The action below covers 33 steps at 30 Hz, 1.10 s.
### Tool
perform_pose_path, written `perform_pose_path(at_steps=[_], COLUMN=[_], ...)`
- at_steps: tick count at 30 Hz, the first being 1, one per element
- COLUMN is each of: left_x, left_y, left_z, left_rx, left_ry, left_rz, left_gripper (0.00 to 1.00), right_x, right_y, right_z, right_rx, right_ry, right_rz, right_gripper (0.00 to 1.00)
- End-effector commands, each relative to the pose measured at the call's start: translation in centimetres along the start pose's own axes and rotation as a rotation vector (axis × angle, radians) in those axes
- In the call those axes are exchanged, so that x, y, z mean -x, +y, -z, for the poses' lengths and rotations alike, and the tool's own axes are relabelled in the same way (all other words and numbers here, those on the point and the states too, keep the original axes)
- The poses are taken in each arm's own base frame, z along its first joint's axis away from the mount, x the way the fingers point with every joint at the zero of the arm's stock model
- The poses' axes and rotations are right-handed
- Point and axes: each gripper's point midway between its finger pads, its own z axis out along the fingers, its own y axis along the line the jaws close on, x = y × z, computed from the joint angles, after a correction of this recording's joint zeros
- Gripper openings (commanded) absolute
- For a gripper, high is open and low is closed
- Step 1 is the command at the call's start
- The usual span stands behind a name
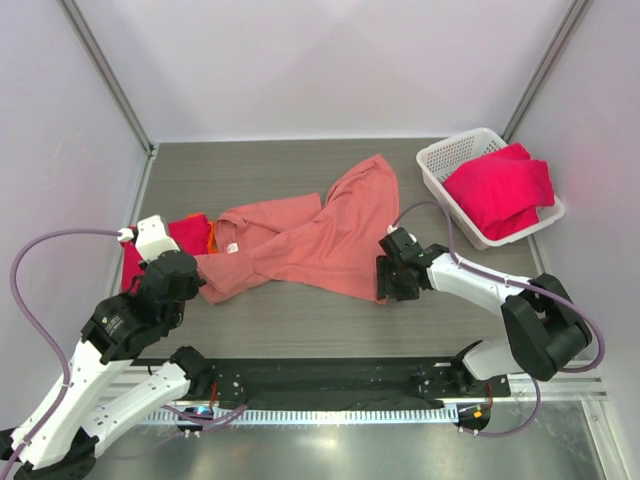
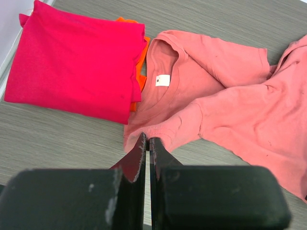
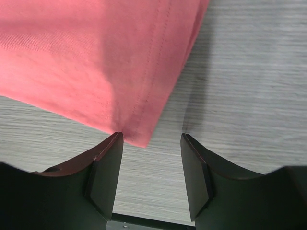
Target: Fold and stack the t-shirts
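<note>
Top external: basket (image 1: 437, 160) seemingly holds t-shirts (image 1: 500, 190).

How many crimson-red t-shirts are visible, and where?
2. One folded t-shirt lies at the left edge of the table; one crumpled t-shirt fills the white basket, possibly hiding more.

A white mesh basket (image 1: 445, 160) stands on the grey table (image 1: 250, 175).

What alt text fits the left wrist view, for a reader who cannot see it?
A crumpled salmon-pink t-shirt with a white neck label lies on a grey table, the shut left gripper at its near edge. A folded crimson t-shirt lies beside it.
</note>
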Motion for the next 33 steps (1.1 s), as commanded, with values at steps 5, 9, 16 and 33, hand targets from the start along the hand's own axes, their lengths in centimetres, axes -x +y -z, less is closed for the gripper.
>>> perform_pose_path(at_steps=[5,9,16,33], left_x=[0.7,0.6,0.6,-0.2], left_y=[-0.3,-0.4,-0.2,-3.7], left_z=[-0.1,-0.1,0.0,-1.4], left_rx=[-0.008,-0.01,-0.013,-0.058], left_ry=[-0.028,-0.023,-0.026,0.068], left_rz=[0.013,0.012,0.018,-0.039], left_gripper=[0.0,0.0,0.0,0.0], right_x=[0.3,0.3,-0.3,7.4], right_y=[-0.1,0.6,1.7,2.9], right_z=[0.0,-0.4,-1.8,2.5], right_rx=[-0.081,-0.07,-0.051,0.022], right_ry=[-0.048,-0.046,-0.015,-0.213], right_rz=[0.023,0.044,0.07,0.0], right_gripper=[0.57,0.56,0.5,0.01])
